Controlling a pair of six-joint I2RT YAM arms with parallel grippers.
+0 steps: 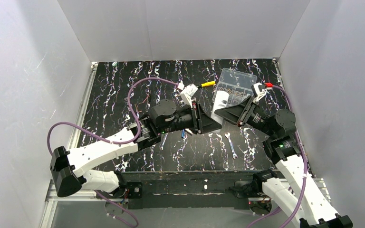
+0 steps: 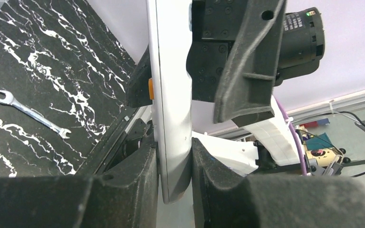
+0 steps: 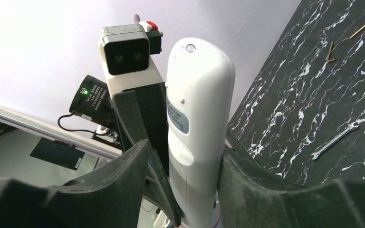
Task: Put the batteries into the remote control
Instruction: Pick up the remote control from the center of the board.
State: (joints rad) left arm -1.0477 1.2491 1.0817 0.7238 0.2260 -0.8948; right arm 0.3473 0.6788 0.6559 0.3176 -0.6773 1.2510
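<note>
Nearest, left gripper [image 2: 173, 164] jaws pinch the slim white plastic remote control [image 2: 170, 85] across its thickness, long axis roughly upright. The right gripper [image 3: 185, 161] jaws flank its width, grip unclear.

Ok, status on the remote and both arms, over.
Left jaws shut on the remote control, held off the table. Right jaws around it further along, grip unclear. Wrench lying on the table below, not in the way.

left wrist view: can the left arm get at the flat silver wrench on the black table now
Probably not yet: the left gripper is shut on the slim white plastic remote control, held off the black table. The wrench itself lies bare, nothing over it.
</note>
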